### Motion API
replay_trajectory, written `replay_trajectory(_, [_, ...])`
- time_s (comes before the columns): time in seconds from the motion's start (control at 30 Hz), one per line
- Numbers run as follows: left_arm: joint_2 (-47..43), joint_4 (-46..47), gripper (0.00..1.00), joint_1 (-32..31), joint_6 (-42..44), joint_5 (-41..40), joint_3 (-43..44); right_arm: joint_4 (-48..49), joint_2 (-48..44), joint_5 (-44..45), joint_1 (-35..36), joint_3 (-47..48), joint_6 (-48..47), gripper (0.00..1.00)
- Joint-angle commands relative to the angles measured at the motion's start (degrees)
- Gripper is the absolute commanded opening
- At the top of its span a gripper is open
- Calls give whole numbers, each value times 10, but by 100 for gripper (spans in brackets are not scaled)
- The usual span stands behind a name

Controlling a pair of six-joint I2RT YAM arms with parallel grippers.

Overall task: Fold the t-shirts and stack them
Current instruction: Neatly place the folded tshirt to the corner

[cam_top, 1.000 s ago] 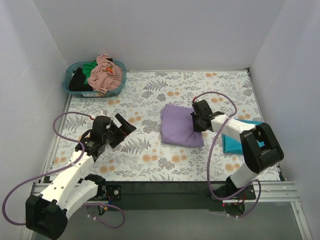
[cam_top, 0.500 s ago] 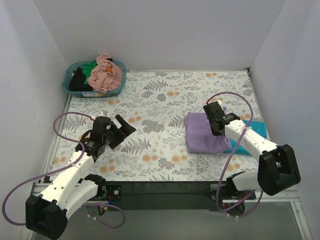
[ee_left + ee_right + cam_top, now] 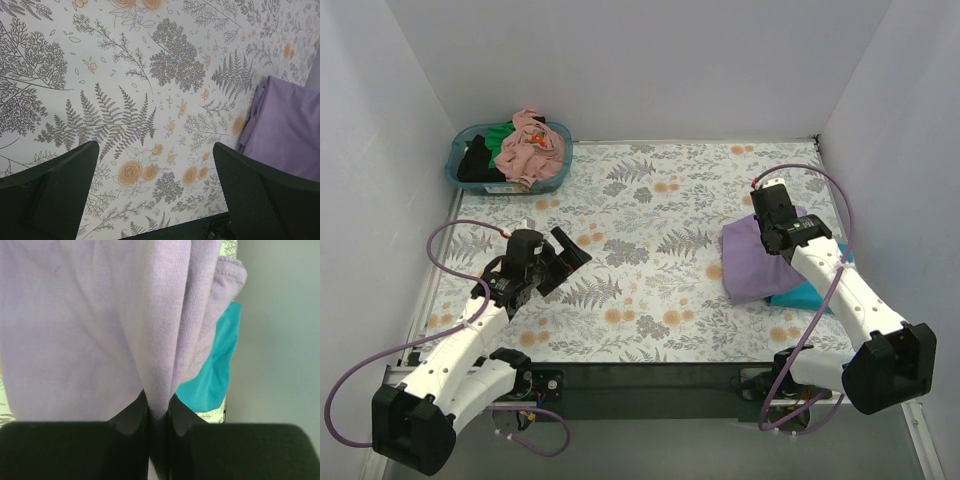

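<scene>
At the right side of the worktop (image 3: pixel 640 200), the right fingers (image 3: pixel 134 416) are clamped on a bunched ridge of the lavender shirt (image 3: pixel 756 266) at its right side. The wrist view shows the cloth squeezed into a narrow pleat between them. The folded shirt hangs partly over the teal shirt (image 3: pixel 800 297), which peeks out at the near right, close to the worktop's edge. The left fingers (image 3: pixel 50 192) are spread wide and hold nothing, hovering over bare floral print well apart from the stack. More shirts wait in the basket (image 3: pixel 453 160) at the far left corner, a pink shirt (image 3: pixel 528 148) on top.

The main risk, as I judge it, is the grip itself. Only one gathered edge is held, so any further pull could drag the upper layer and open the fold, leaving the lavender square skewed over the teal one. Its left part already seems to overhang onto the worktop, so the stack may end up misaligned.

A second worry is the teal shirt (image 3: pixel 214 367): friction from the cloth above could nudge it toward the right edge — or rumple it. Letting go with the pleat bunched would leave a lump at the shirt's right side, and later shirts would sit unevenly on it. A further lift before release could carry the whole fold up with it.
</scene>
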Motion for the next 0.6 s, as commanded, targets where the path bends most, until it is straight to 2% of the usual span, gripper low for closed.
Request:
replay_trajectory(0.0, [-2,-5,98,-1,12,-7,24,-34,-11,12,-14,41,-21,1])
replay_trajectory(0.17, [4,-1,98,-1,10,-7,20,-74,-9,31,-28,84,-24,1])
replay_trajectory(0.57, [1,0,98,-1,8,-14,17,-89,-12,-3,-68,130,-48,1])
